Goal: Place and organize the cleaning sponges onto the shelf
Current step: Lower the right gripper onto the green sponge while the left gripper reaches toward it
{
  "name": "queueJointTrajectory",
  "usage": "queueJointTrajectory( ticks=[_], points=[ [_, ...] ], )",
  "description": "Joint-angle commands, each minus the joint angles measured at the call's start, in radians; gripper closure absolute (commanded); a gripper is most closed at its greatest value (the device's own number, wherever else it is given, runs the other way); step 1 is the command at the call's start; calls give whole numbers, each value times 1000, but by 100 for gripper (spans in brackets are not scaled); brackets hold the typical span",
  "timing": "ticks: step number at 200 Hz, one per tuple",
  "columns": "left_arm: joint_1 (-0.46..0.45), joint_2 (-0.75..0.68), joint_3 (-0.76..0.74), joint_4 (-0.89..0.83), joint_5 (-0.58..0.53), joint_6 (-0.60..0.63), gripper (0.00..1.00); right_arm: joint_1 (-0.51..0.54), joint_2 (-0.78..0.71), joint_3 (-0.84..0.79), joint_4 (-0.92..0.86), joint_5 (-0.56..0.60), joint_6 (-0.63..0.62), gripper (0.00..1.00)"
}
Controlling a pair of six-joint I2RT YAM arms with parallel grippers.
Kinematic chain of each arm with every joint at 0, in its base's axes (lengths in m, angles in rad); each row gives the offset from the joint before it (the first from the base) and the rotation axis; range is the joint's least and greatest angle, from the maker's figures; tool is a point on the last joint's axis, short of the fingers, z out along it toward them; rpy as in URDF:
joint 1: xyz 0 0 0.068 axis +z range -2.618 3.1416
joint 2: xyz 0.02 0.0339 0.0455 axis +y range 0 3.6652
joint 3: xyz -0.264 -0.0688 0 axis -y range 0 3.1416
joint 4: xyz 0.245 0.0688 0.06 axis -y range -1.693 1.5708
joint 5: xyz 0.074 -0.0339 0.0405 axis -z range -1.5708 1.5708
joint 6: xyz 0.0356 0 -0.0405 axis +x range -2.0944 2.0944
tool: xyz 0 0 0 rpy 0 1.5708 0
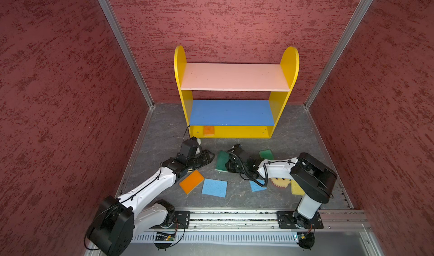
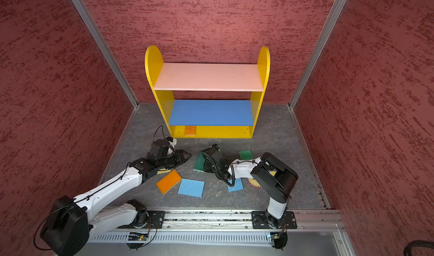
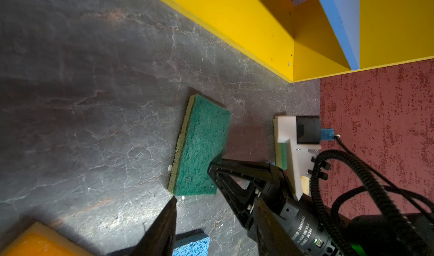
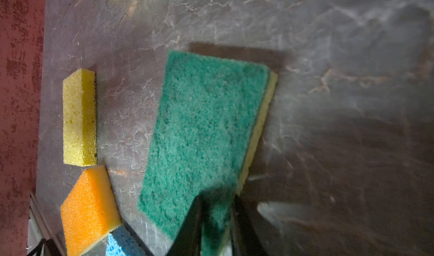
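While the right gripper (image 4: 217,203) pinches 1 short end of the dark green sponge (image 4: 202,121), its long axis running straight out from the fingertips, the shelf (image 1: 234,131) stands beyond its far end; the left gripper (image 1: 209,157) hovers near, open and empty

Bright even top views, dim wrist views, green sponge's texture visible

The shelf (image 1: 179,62) has yellow sides, a pink top board (image 1: 234,76), a blue middle board (image 1: 232,112) and a yellow bottom board (image 1: 242,131) with a small orange sponge (image 1: 208,130). The dark green sponge (image 4: 204,125) has a pale yellow underlayer, as does the big orange sponge (image 1: 191,181). A speckled blue sponge (image 1: 214,188), a second blue sponge (image 1: 254,186), a bright green sponge (image 1: 266,154), a yellow sponge (image 4: 79,118) and a round yellow sponge (image 1: 280,183) show against the grey floor (image 1: 164,130), which is veined in white. The walls (image 1: 58,102) are mottled dark red
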Motion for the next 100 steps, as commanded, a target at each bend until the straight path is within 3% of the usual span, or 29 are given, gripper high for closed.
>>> queueJointTrajectory(
  ticks=[1, 27, 100],
  points=[
    [-2, 2, -34, 44, 18, -13, 48, -2, 48, 29, -84, 47, -33, 91],
    [0, 14, -41, 57, 17, -5, 42, -4, 49, 72, -110, 64, -120, 100],
    [43, 63, -21, 97, 35, 22, 37, -53, -30, 76, -85, 134, -226, 100]
  ],
)
